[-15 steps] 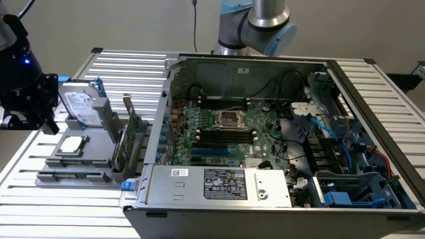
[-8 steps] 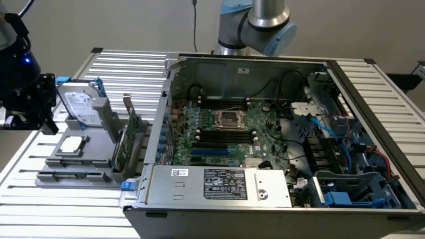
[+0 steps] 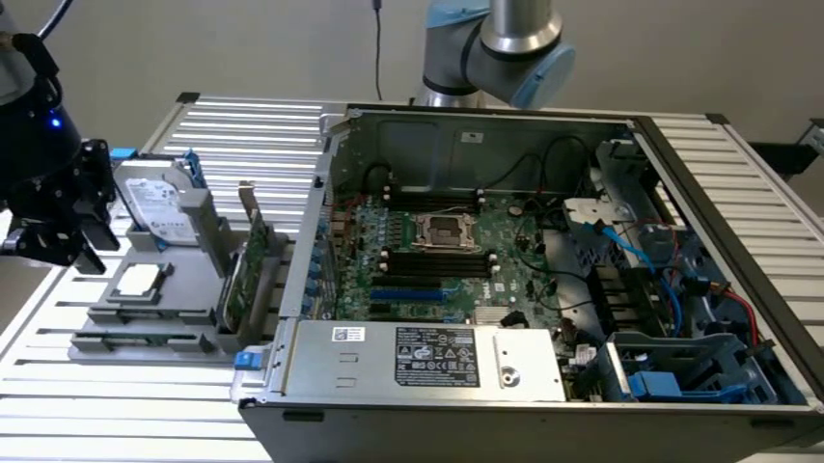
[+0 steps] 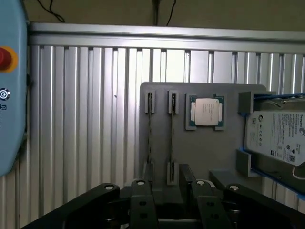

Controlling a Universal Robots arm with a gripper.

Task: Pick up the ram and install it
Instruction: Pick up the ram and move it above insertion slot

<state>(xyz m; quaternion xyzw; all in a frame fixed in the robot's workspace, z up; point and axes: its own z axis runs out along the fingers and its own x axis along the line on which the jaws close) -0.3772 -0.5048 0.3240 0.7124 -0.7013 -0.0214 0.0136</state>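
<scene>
A slatted aluminium table (image 3: pixel 245 125) carries the work: a grey holder (image 4: pixel 214 157) of spare parts, with an open computer case (image 3: pixel 477 130) on the exterior view's right of that holder. The ram (image 4: pixel 171 136) stands on its edge in a slot of the holder. A second stick (image 4: pixel 149 133) sits in the neighbouring slot on one side and a processor (image 4: pixel 207 112) lies just beside it on the other. A hard drive (image 4: pixel 276 138) rests at the holder's end beyond the processor. The gripper (image 4: pixel 167 191) hangs over the holder, near one end of the ram's slot. Its fingers (image 4: pixel 140 200) are spread apart with nothing between them — the ram sits untouched in its slot.

The step in hand looks like the reach for that stick. To do it well, the fingers should straddle this one board only, with pads flat on its two faces and centred along its length so it will not swing when raised. The second stick stands close, so one finger has to go down between the two without clipping it. A lift straight along the holder's slot seems wise — a tilted pull could bind the thin board.
</scene>
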